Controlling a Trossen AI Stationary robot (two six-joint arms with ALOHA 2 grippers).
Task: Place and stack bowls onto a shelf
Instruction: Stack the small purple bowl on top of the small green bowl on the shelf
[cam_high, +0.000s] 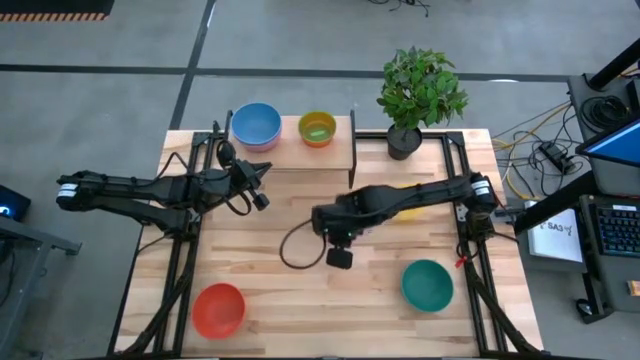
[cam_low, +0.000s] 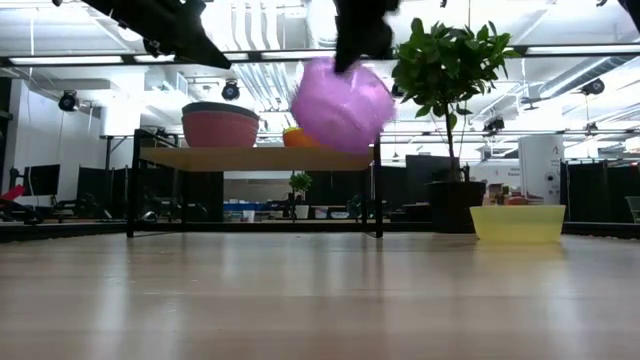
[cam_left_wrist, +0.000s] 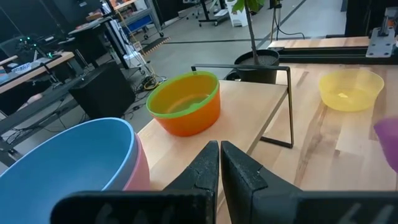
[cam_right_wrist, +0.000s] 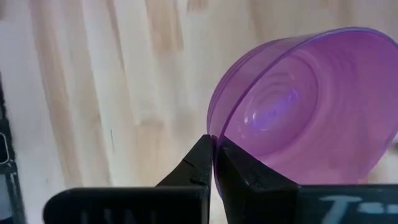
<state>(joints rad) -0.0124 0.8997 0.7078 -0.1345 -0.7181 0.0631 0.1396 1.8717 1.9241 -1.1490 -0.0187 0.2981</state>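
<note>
Right pincer (cam_right_wrist: 213, 163) is clamped on the rim of the purple bowl (cam_right_wrist: 298, 106), carrying it tilted, clear of the surface (cam_high: 300, 290), mid-table in front of the shelf (cam_high: 300, 158).

Left pincer (cam_left_wrist: 219, 168) waits closed and empty just in front of the shelf, near the blue bowl (cam_high: 256, 125), which sits nested in the pink bowl (cam_left_wrist: 142, 171).

Orange bowl (cam_high: 317, 129) with the green bowl (cam_left_wrist: 181, 94) nested inside sits beside that stack on the shelf.

Likely target for purple is the small stack (my read). Doing it well:
- clear the shelf edge and the orange rim with height before moving in
- level the bowl, since it hangs tilted from a one-sided rim pinch
- centre over green, lower until seated, then release
- avoid the left arm

Yellow bowl (cam_low: 517, 222), teal bowl (cam_high: 427, 283) and red-orange bowl (cam_high: 218, 309) are still on the surface.
</note>
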